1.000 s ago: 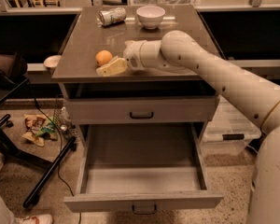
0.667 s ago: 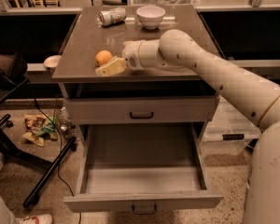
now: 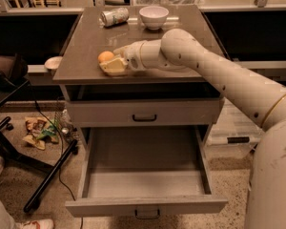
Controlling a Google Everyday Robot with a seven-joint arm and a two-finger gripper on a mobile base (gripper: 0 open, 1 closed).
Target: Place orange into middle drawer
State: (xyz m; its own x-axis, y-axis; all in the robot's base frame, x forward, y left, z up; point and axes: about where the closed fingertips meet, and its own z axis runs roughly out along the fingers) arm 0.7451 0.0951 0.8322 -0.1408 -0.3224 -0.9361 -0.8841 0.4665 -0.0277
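Observation:
The orange [image 3: 105, 57] sits on the brown cabinet top [image 3: 133, 37] near its front left edge. My gripper [image 3: 112, 59] reaches in from the right at the level of the top. Its fingers are open, one behind the orange and one [image 3: 112, 67] in front, with the orange at their tips. I cannot tell whether they touch it. The middle drawer [image 3: 143, 182] is pulled out below the cabinet top, with a bare grey floor and a small dark handle on its front.
A crushed drink can [image 3: 114, 16] and a white bowl [image 3: 154, 16] stand at the back of the top. The shut top drawer [image 3: 144, 113] with a black handle is above the open one. A dark stand, litter and a shoe are on the floor at left.

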